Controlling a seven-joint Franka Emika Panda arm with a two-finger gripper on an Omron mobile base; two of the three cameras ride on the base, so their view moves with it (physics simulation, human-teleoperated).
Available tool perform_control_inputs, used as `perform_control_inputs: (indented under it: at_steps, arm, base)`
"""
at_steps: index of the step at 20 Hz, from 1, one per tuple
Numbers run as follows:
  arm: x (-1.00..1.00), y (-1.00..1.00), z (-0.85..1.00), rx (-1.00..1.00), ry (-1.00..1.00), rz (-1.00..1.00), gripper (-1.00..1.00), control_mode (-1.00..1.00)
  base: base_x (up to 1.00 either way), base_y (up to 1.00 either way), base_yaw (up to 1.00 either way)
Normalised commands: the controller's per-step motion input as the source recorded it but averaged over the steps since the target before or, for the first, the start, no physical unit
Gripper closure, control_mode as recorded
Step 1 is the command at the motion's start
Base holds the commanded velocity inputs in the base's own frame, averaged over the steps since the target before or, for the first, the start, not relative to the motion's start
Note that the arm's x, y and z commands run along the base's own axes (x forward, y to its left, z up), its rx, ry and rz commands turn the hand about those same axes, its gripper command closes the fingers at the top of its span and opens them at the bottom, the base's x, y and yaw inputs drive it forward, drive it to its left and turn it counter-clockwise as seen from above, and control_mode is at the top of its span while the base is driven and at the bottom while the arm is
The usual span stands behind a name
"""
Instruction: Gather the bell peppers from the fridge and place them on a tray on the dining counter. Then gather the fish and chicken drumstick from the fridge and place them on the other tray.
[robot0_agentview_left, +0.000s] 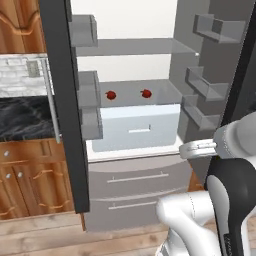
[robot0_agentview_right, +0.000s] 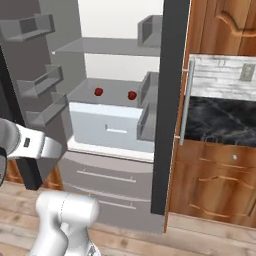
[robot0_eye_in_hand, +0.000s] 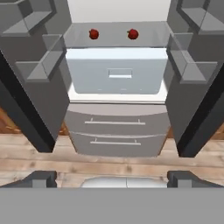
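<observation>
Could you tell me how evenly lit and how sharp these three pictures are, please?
Left base view: flat, even light, soft shading under the fridge shelf; the two red peppers are small and slightly blurred. Right base view: similar, the peppers coarse. Hand view: sharpest; no glare; the open hand stands dark at the bottom.

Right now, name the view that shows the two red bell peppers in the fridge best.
The hand view: it faces the open fridge head-on, with the left bell pepper and the right bell pepper apart on the glass shelf above the drawer. Both base views show the same pair smaller and at an angle.
</observation>
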Motion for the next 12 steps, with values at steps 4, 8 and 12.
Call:
perform_control_inputs:
  at_steps: [4, 8, 12]
  arm:
    - [0.0, 0.0, 0.0, 0.0, 0.0, 0.0, -1.0, 1.0]
    - [0.0, 0.0, 0.0, 0.0, 0.0, 0.0, -1.0, 1.0]
    - [0.0, 0.0, 0.0, 0.0, 0.0, 0.0, -1.0, 1.0]
  base:
    - [0.67, 0.0, 0.0]
    - [0.85, 0.0, 0.0]
    - [0.8, 0.0, 0.0]
